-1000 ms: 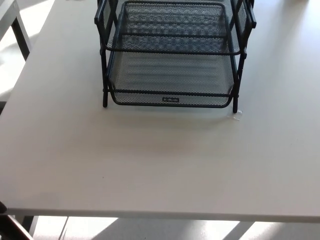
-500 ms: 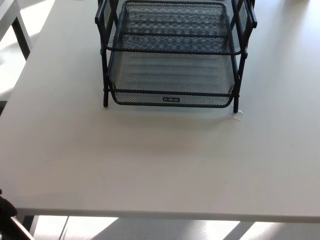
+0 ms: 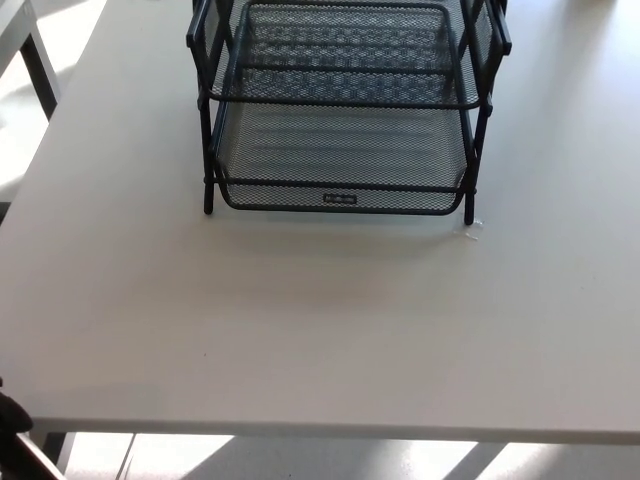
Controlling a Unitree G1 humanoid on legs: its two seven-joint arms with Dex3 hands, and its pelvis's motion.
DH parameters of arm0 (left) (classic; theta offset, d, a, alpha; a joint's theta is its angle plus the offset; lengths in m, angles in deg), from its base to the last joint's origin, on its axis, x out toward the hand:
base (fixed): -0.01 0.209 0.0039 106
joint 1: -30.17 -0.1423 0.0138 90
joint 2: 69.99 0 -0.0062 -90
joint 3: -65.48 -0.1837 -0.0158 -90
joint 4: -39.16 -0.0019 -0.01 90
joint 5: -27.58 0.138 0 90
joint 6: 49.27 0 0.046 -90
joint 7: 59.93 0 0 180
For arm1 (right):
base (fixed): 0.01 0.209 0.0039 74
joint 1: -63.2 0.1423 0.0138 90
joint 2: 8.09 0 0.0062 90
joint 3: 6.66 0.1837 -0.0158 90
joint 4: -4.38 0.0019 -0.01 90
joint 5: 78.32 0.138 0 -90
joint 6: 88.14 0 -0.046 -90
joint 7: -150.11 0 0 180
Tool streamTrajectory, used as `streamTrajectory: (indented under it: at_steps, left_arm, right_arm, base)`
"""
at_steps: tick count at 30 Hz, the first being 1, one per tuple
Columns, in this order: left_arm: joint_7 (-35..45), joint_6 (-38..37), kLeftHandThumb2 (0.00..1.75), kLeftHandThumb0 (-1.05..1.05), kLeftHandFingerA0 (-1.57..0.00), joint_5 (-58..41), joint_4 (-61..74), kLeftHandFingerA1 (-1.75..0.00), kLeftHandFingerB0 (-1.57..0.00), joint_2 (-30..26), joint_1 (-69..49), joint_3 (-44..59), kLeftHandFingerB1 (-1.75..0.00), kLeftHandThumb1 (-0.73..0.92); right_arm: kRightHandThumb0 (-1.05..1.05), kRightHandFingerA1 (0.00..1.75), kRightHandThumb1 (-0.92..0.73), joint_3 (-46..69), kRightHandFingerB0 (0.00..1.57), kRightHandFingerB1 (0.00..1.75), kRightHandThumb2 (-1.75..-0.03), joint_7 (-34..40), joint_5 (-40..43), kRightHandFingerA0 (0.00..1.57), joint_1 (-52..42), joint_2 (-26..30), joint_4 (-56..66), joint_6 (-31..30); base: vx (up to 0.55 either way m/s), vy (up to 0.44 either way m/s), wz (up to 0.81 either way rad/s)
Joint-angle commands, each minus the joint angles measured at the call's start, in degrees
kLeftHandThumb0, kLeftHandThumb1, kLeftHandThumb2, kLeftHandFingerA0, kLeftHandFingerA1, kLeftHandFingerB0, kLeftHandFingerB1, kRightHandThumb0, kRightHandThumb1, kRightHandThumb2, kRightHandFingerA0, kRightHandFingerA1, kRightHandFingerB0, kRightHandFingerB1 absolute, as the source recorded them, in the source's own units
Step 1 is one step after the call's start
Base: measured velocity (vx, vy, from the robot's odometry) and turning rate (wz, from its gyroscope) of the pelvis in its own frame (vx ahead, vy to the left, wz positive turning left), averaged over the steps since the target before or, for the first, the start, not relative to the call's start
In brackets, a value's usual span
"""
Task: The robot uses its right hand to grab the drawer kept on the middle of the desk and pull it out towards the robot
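No robot hand shows, so the state of the fingers cannot be told. The near stretch of the smooth, pale desk (image 3: 300,330) lies bare. Farther back, at mid-desk, sits the black wire-mesh drawer (image 3: 340,160), its lower tray in a slim upright frame below an upper tray.

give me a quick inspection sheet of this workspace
surface: white desk, mostly bare, near edge in view
job's things: black mesh drawer rack stands at the far middle of the desk; lower drawer and upper drawer both look pushed in, both empty as far as shown
clutter: a small pale scrap lies by the rack's right front leg
hands: neither hand clearly in view; a dark shape at the lower left corner cannot be identified
cables: nothing seen
surroundings: sunlit floor below the desk edge; part of another table at upper left
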Motion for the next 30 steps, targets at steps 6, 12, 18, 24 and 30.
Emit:
streamTrajectory:
  at_steps: [6,12,18,24,30]
  left_arm:
    - [0.9,-2.9,0.56,-0.3,-0.8,0.8,-1.1,-0.89,-0.8,-0.9,0.4,0.9,-0.59,0.55]
    - [1.1,-1.8,0.56,-0.3,-0.79,1.2,-0.6,-0.88,-0.8,-1.0,0.1,0.9,-0.59,0.56]
    - [0.9,-2.6,0.57,-0.3,-0.82,0.9,-1.1,-0.92,-0.81,-0.8,0.5,0.8,-0.63,0.54]
    - [0.9,-3.2,0.56,-0.28,-0.8,0.7,-1.3,-0.92,-0.82,-0.8,0.3,0.9,-0.64,0.54]
    - [1.1,-3.6,0.55,-0.29,-0.81,0.5,-1.9,-0.94,-0.83,-0.6,0.7,0.9,-0.66,0.54]
  right_arm:
    - [-0.87,0.5,-0.52,15.6,0.0,0.43,-0.93,2.6,-3.2,0.05,-3.2,3.8,29.1,-3.6]
    - [-0.93,0.77,-0.64,15.0,0.01,0.51,-0.66,1.3,-5.3,0.0,3.6,3.4,42.3,-5.7]
    - [-0.71,0.55,-0.45,8.9,0.09,0.45,-0.8,-3.6,-5.2,0.16,13.2,4.5,48.2,-7.7]
    - [-0.7,0.48,-0.57,0.3,0.13,0.36,-0.57,-5.7,-8.2,0.14,21.1,2.6,53.6,-7.5]
    - [-0.7,0.39,-0.57,-14.6,0.16,0.32,-0.57,-7.2,-14.1,0.18,31.5,-3.9,59.1,-9.0]
  base:
    - [0.0,0.0,0.0]
    - [0.0,0.0,0.0]
    - [0.0,0.0,0.0]
    - [0.0,0.0,0.0]
    - [0.0,0.0,0.0]
